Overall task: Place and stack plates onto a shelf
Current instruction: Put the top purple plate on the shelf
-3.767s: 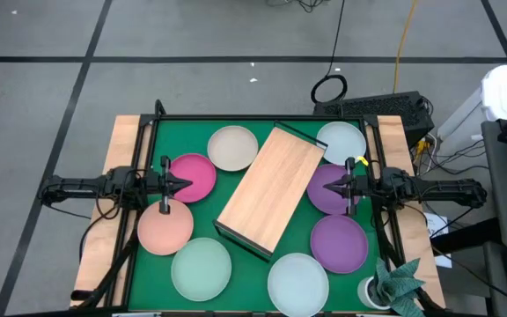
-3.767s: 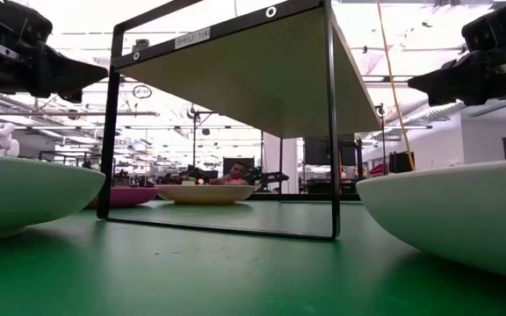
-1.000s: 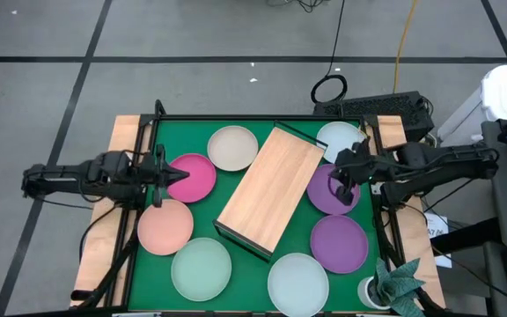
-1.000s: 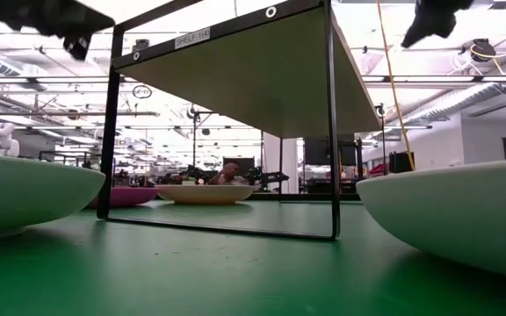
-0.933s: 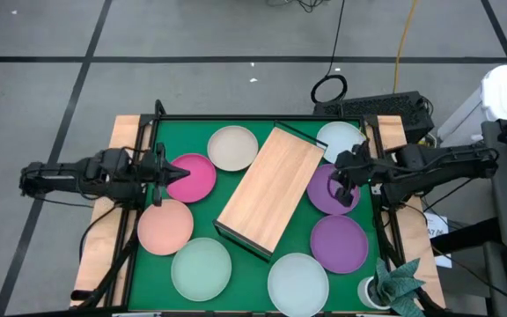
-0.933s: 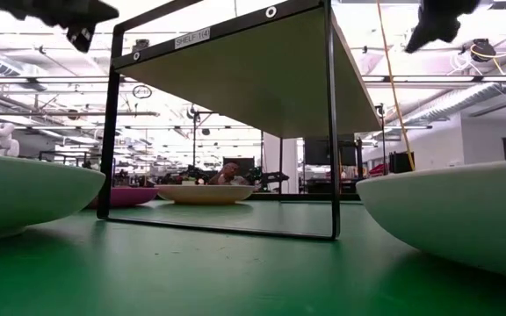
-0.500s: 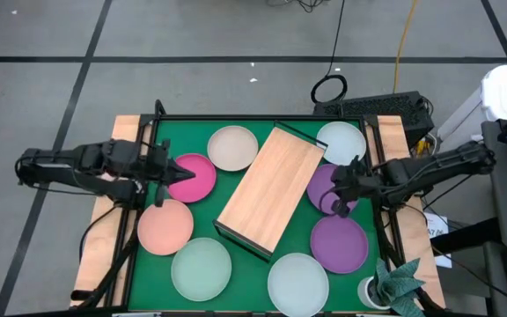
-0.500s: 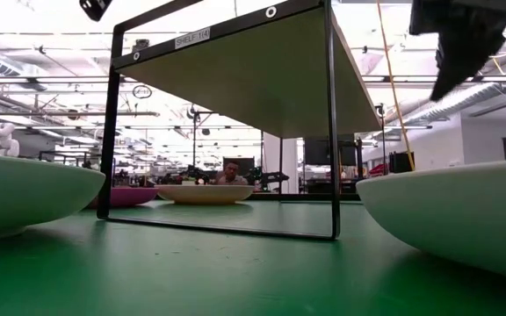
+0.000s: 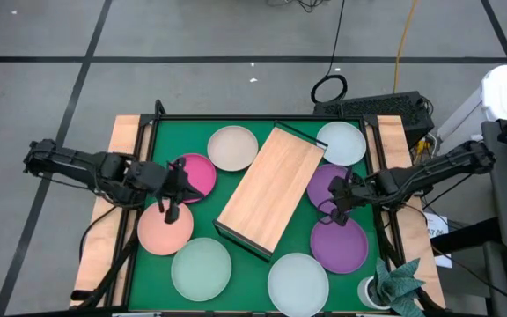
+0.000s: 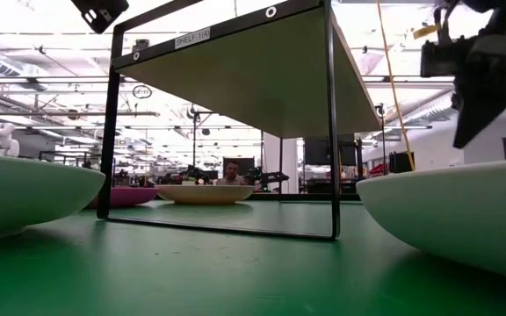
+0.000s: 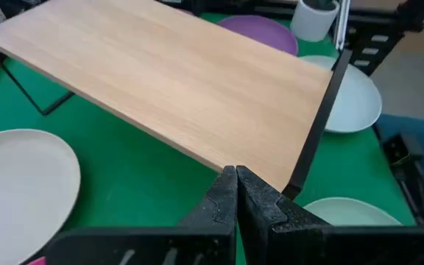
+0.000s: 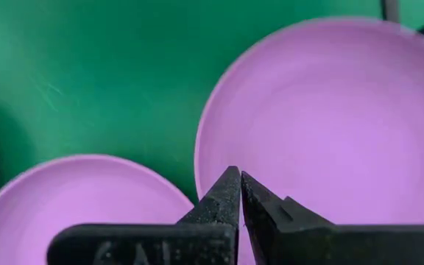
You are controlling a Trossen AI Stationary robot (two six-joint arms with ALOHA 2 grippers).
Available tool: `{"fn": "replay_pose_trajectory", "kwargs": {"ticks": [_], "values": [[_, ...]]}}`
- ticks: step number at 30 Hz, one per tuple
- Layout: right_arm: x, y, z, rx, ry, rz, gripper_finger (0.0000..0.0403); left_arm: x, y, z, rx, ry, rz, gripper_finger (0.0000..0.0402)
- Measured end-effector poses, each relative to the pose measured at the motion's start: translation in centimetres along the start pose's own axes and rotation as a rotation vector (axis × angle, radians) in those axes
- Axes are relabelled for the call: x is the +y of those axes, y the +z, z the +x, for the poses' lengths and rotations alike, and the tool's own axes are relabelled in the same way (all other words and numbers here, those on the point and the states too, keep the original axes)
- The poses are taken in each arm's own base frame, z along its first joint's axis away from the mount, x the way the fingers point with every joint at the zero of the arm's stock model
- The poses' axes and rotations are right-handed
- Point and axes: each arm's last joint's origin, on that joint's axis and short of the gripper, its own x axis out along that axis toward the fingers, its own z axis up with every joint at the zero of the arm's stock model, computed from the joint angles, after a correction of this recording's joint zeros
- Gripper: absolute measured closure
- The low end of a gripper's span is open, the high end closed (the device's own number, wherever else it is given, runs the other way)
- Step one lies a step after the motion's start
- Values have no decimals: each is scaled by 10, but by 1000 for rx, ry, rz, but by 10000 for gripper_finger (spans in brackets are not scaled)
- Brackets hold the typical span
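No plate is sitting on the shelf (image 9: 269,188) yet, so by my reading the first pick is only just being lined up. The right gripper (image 9: 337,204) is hovering low over the upper purple plate (image 9: 324,183), jaws pressed together and holding nothing — the next move calls for parting them and taking the rim. The left gripper (image 9: 173,187) is hanging between the magenta plate (image 9: 197,173) and the salmon plate (image 9: 165,228), jaws likewise closed and empty. Lying on the green worktop (image 9: 161,132) around the angled shelf are eight plates I can count: two purple, one magenta, one salmon, one cream (image 9: 232,147) and three pale ones.
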Motion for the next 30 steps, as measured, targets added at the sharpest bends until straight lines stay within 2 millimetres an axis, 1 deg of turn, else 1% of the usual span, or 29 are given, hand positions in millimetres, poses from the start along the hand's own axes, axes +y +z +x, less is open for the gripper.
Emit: {"fn": "replay_pose_trajectory", "kwargs": {"ticks": [6,9,14,17,20,30], "values": [[0,-8,4,25,-8,-8,388,-6,-3,14,47,36,32,400],[0,-10,4,28,-27,-38,370,-7,-3,20,69,39,37,400],[0,-10,4,29,-27,-41,335,-8,-5,30,98,62,38,400],[0,-11,5,47,-42,-75,322,-9,-6,35,114,68,42,400],[-2,-13,7,80,-70,-114,317,-9,-6,38,122,70,42,400],[-8,-19,6,144,-126,-130,316,-9,-6,40,128,71,42,400]]}}
